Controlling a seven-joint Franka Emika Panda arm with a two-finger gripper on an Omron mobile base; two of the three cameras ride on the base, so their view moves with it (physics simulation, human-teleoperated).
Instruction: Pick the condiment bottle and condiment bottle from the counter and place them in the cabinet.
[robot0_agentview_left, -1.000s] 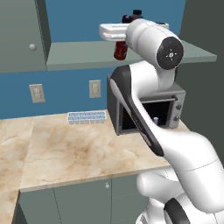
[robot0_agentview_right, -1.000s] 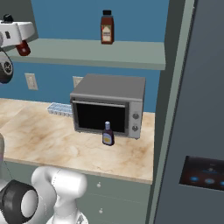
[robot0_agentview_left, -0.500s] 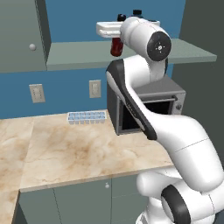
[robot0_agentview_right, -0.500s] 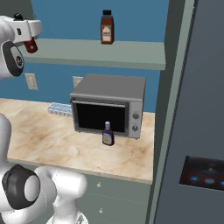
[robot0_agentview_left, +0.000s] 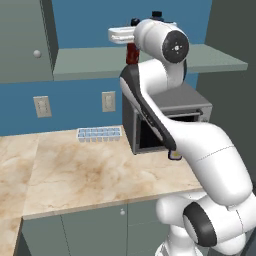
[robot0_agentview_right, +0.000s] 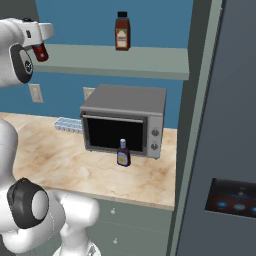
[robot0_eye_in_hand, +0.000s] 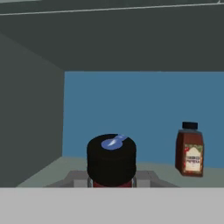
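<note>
Three bottles are counted. One red condiment bottle with a black cap (robot0_eye_in_hand: 111, 159) is clamped in the gripper (robot0_agentview_right: 40, 50), held at the level of the grey-green cabinet shelf (robot0_agentview_right: 145, 62), above the left end of it. One brown-red bottle with a black cap and a pale label (robot0_agentview_right: 122, 32) stands upright on that shelf, well apart from the held one. One small purple bottle with a yellow label (robot0_agentview_right: 123, 153) stands upright on the beige marble surface (robot0_agentview_left: 85, 172), just in front of the dark glass door of the single grey toaster oven (robot0_agentview_right: 125, 120).

One pale blue ice-cube tray (robot0_agentview_left: 99, 134) lies on the surface against the blue wall. Two white wall outlets (robot0_agentview_left: 42, 106) are counted there.

In the left base view the arm hides most of the purple bottle and part of the oven. In the hand view the bottle's body is cut off below its cap, and the fingertips cannot be made out.
</note>
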